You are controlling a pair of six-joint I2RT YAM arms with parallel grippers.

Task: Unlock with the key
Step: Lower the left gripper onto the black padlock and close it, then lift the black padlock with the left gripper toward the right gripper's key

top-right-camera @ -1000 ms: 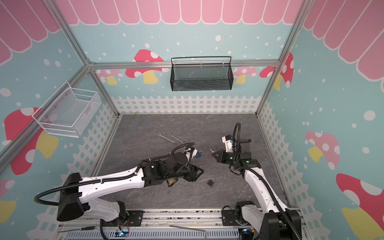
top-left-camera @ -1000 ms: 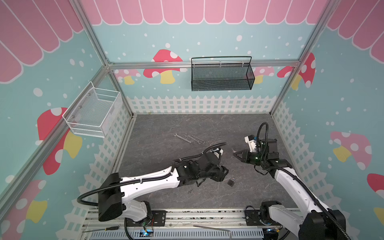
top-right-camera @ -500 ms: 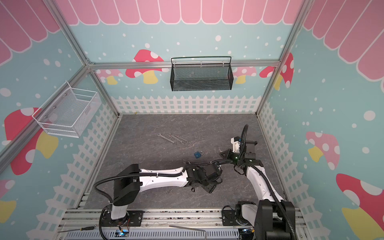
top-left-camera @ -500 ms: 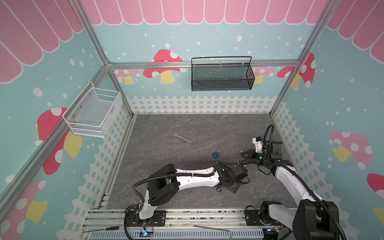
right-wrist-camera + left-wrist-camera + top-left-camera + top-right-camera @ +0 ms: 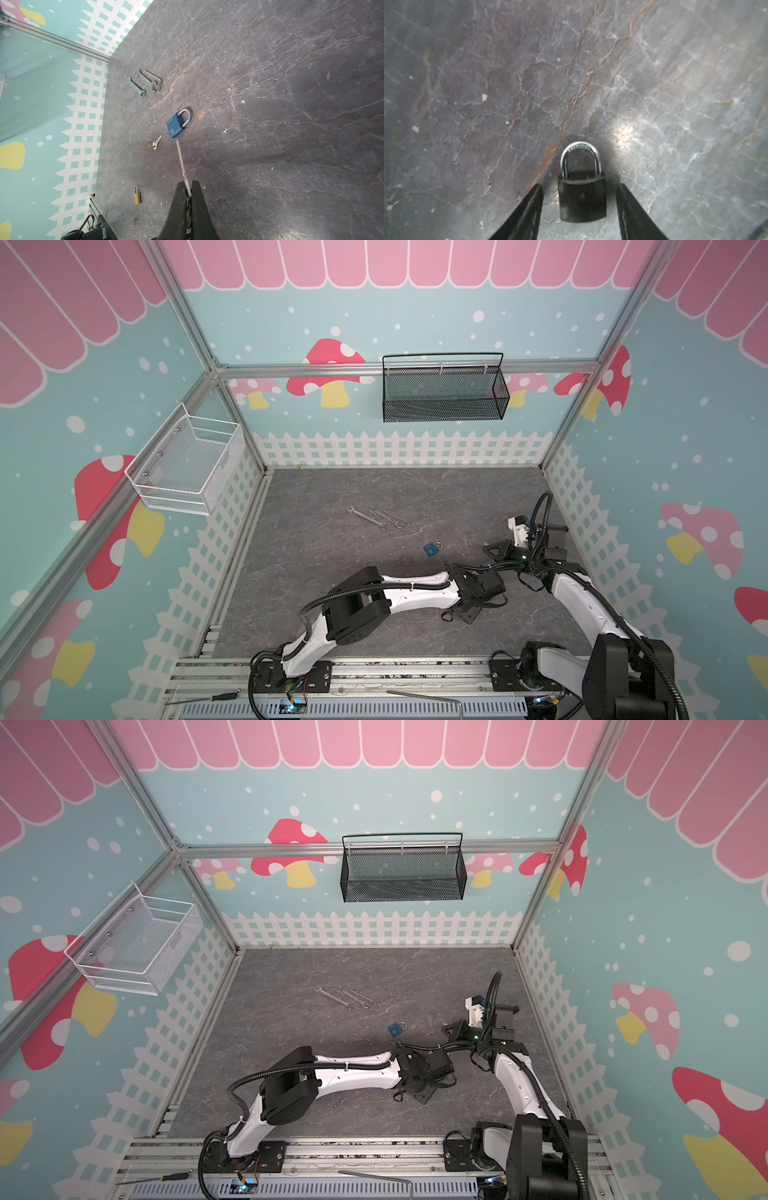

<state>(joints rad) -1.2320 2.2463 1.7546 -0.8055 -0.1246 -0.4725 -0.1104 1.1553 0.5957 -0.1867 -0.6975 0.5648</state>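
**While the key (image 5: 182, 164) waits, jaws straddle the black padlock (image 5: 582, 199)**

Grey floor (image 5: 571, 72) lies bare beyond the padlock's shackle. Left gripper (image 5: 580, 185), swung over it since a second ago, stands partly open, fingers (image 5: 529, 207) flanking it without touching. Right gripper (image 5: 188, 188), nearby, is clamped on the key.

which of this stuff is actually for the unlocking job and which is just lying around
In use:
black padlock, sitting in the open left pincer
key, held in the shut right pincer

Lying about:
blue padlock
loose key
brass padlock
wrenches
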